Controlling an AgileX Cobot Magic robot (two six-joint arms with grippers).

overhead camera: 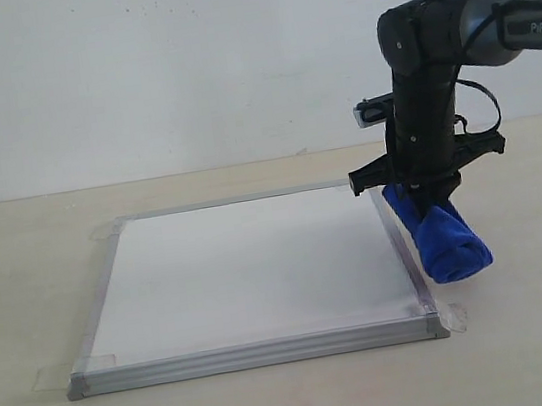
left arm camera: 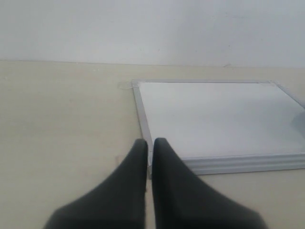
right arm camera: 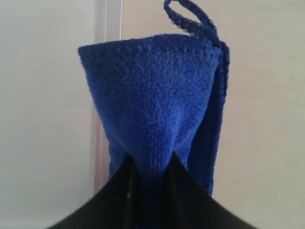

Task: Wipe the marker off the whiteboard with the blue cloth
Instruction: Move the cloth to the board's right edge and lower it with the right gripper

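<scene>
Currently, bright blue fuzzy microfibre cloth (overhead camera: 446, 242) is clamped in right claw (right arm camera: 150, 160) over right frame of square silver-framed whiteboard (overhead camera: 250, 267); left claw (left arm camera: 149, 143) is held together.

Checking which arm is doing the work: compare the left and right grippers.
The left gripper is shut on nothing; the right gripper is shut on the cloth. The left is over the table, off the whiteboard; the right holds its cloth across the board's frame. Both have black tapered fingers.
</scene>
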